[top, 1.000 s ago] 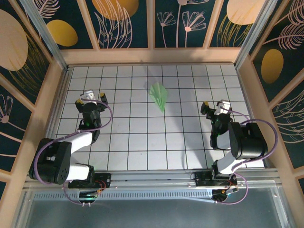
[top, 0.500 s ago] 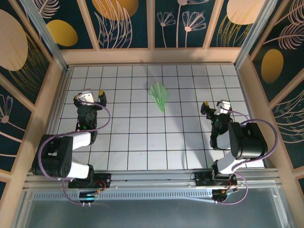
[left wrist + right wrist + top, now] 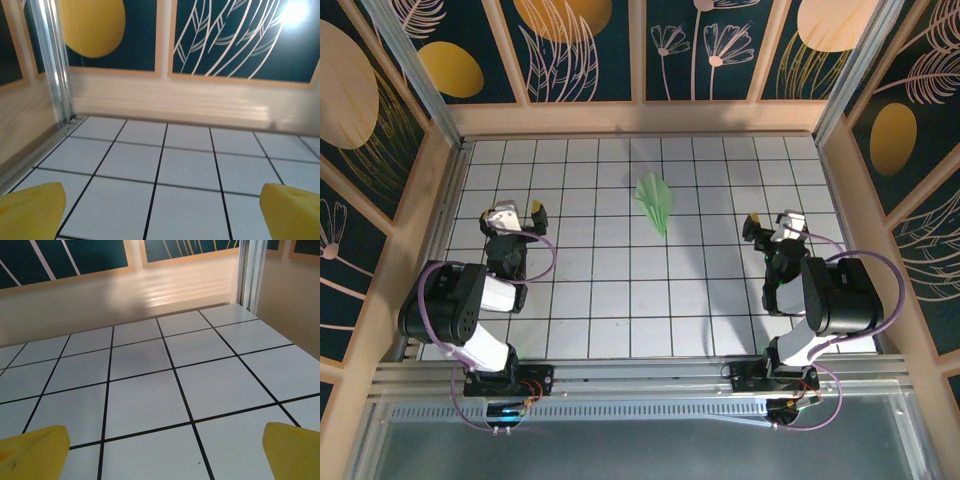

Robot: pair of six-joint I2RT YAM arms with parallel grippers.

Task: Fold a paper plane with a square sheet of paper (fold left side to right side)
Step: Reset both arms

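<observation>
The paper plane (image 3: 655,203), a slim pale green dart of creased paper, lies flat on the far-middle tiles of the white, black-lined grid table (image 3: 620,290). Its tip points toward the near edge, and there are bare tiles on every side. Well apart to its near-left sits the left gripper (image 3: 517,211), and to its near-right the right gripper (image 3: 772,224). Both have yellow-padded jaws spread wide, holding nothing. Pale wooden rims (image 3: 640,118) and dark teal walls (image 3: 590,50) with gold leaf patterns close in the table.
</observation>
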